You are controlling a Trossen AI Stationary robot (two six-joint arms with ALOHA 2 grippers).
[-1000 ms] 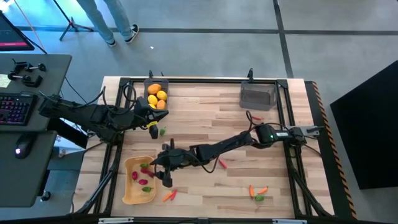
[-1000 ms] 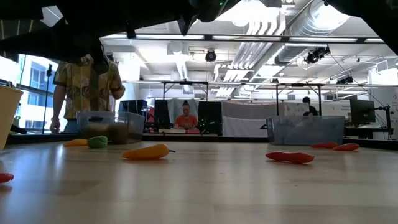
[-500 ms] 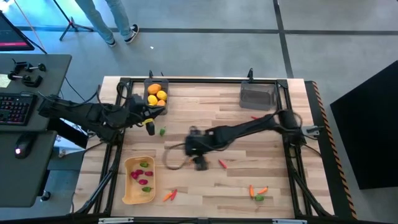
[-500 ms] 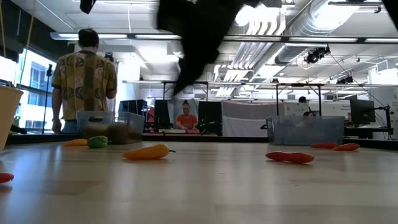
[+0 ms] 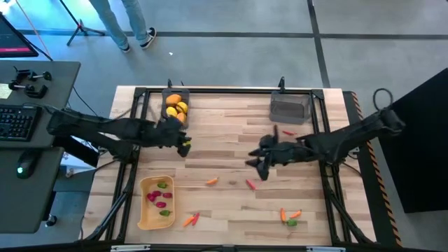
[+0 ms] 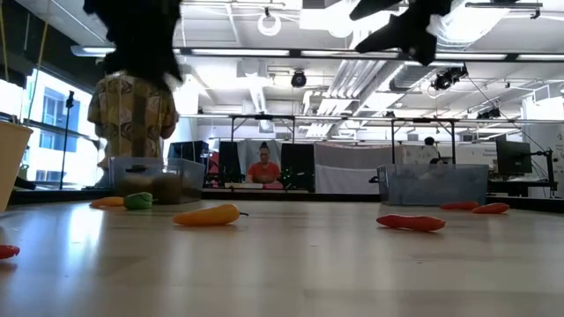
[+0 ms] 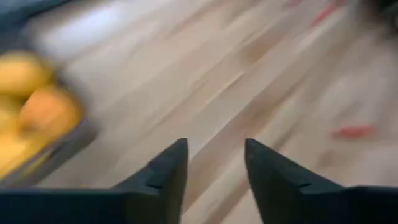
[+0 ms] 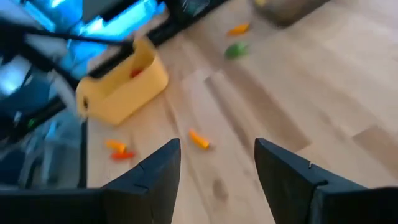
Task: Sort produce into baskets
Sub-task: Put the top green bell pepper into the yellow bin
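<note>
From above, the wooden worktop (image 5: 231, 140) is seen with both arms over it. The left gripper (image 5: 183, 145) is held just inboard of the dark bin of yellow-orange fruits (image 5: 175, 107) at the far left edge. The right gripper (image 5: 260, 166) is held over the middle-right of the worktop, nearer the empty dark bin (image 5: 290, 108) at the far right edge. The tan tray (image 5: 156, 202) sits at the near left corner with magenta and green pieces inside. A small orange piece (image 5: 211, 181) lies loose near the worktop's middle, a red piece (image 5: 250, 184) just beside the right gripper, an orange-red pair (image 5: 190, 220) at the near edge by the tray, and an orange and green cluster (image 5: 290, 216) toward the near right corner.

At table height, a yellow-orange pepper (image 6: 208, 215) and a red chilli (image 6: 411, 223) are seen lying on the worktop; both arms show only as dark shapes overhead. A person in a patterned shirt (image 6: 132, 119) stands beyond the table.

Past the left wrist, the fingers (image 7: 166, 168) are parted with a moderate gap and nothing between them; the fruit bin is blurred off to one side.

Past the right wrist, the fingers (image 8: 152, 171) stand apart, empty, with the tan tray and loose orange pieces seen ahead.
</note>
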